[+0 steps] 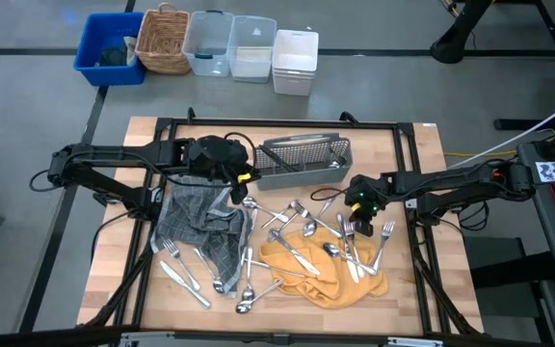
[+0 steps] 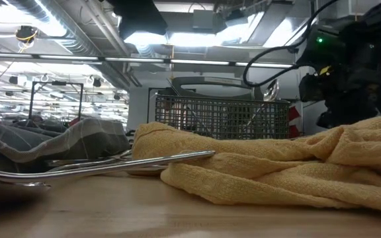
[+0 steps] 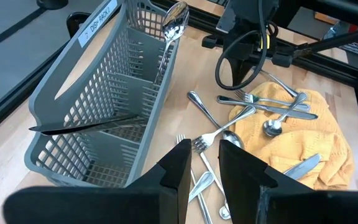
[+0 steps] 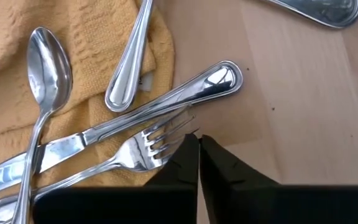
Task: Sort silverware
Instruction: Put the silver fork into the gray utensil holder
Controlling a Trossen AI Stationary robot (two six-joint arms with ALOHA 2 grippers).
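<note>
Grey mesh caddy (image 3: 98,106): white label (image 3: 96,25) on rim, partly readable, "DISH RACK" with a leading numeral. White sign at the right edge of the high view: large black letters, partly readable.

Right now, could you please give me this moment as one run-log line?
right gripper: shut beside fork on yellow cloth | left gripper: partly open near caddy, empty

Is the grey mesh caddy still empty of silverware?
No: the left wrist view shows a spoon standing and a knife lying in the caddy.
</note>
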